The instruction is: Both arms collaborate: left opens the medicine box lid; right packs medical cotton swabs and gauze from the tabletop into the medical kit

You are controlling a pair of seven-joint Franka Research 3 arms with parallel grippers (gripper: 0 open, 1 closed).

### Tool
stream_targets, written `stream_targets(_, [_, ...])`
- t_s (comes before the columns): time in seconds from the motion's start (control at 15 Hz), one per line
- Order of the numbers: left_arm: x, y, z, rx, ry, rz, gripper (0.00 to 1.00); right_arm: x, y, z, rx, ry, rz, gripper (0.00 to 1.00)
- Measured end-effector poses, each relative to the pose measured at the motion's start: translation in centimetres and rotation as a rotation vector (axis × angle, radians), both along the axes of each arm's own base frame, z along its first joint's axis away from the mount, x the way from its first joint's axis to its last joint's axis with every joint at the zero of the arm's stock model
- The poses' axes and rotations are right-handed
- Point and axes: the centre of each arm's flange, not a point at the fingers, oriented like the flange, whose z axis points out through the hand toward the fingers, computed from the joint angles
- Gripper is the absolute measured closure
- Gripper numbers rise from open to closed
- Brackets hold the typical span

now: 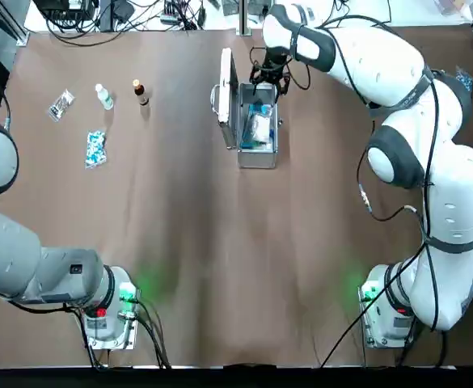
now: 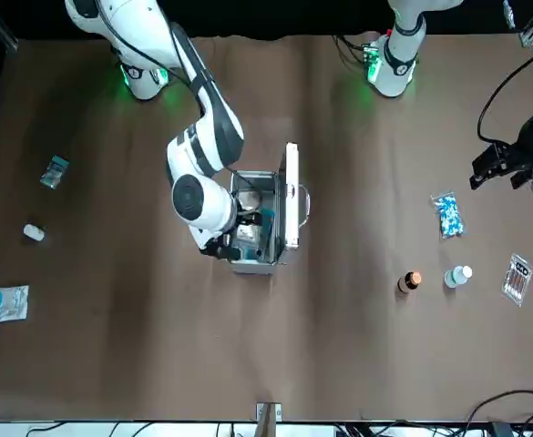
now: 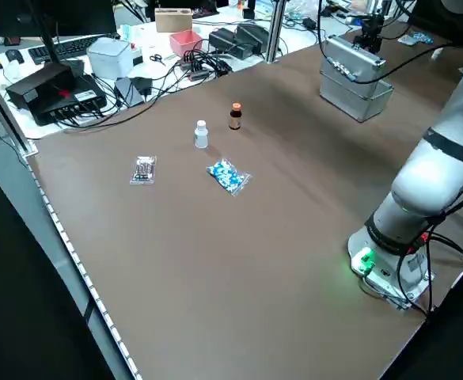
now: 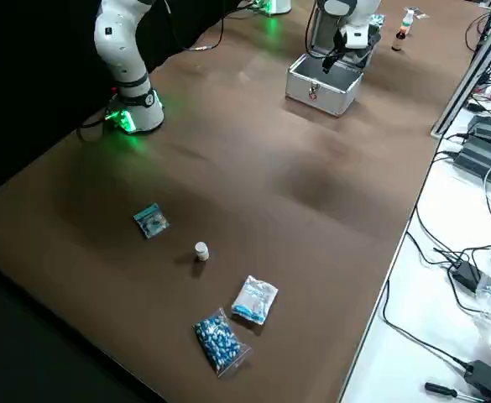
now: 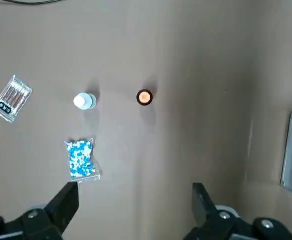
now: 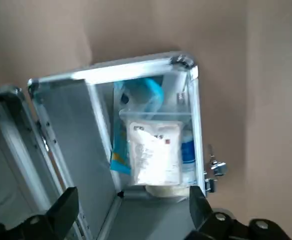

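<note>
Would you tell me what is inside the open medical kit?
A white squarish packet lies over a blue-and-white packet; whatever is beneath them is hidden.

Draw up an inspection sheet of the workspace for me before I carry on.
Surface: brown tabletop; spills, nothing seen.
Medical kit: lid open.
Job's contents: a pale white packet, apparently the gauze, and a blue packet, perhaps the swabs, lie inside.
Clutter, left: silver packet, white-capped bottle, brown bottle, speckled packet.
Clutter, right: small blue pouch, white bottle, white-blue packet, blue speckled bag.
Left gripper: above the table's left part, open, empty.
Right gripper: above the kit, open, empty.
Cables: along both arms, some lying near their bases.
Surroundings: cluttered white bench; people, nothing seen.
</note>
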Motion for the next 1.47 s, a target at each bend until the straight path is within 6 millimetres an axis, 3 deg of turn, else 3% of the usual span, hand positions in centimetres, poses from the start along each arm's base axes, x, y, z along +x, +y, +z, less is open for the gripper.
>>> stream_targets(0.2, [0.0, 0.0, 0.0, 0.000, 0.000, 0.000, 0.00, 2.3, -4.1, 3.5, -0.006, -0.022, -0.040, 0.02])
stream_targets(0.4, [0.0, 0.0, 0.0, 0.000, -0.001, 0.000, 0.00, 4.0, -10.6, 7.3, -0.074, -0.031, -0.030, 0.02])
stream_targets(0.67, [0.0, 0.0, 0.0, 0.000, -0.001, 0.000, 0.00, 4.2, -18.9, 11.3, -0.103, 0.023, 0.086, 0.02])
stream_targets(0.8, [0.0, 0.0, 0.1, 0.000, -0.002, 0.000, 0.00, 4.3, -23.5, 14.3, -0.092, 0.002, 0.113, 0.02])
stream_targets(0.87, [0.0, 0.0, 0.1, 0.000, -0.002, 0.000, 0.00, 4.2, -25.7, 16.2, -0.098, -0.019, 0.110, 0.02])
stream_targets(0.93, [0.0, 0.0, 0.2, 0.000, -0.003, 0.000, 0.00, 3.4, -29.4, 20.1, -0.118, -0.058, 0.092, 0.02])
stream_targets(1.33, [-0.5, -0.1, 1.0, 0.000, -0.018, -0.001, 0.00, -1.0, -37.9, 28.7, -0.139, -0.107, 0.103, 0.01])
stream_targets(1.47, [-0.7, -0.1, 1.4, 0.001, -0.024, -0.001, 0.00, -2.2, -39.6, 30.9, -0.129, -0.138, 0.090, 0.01])
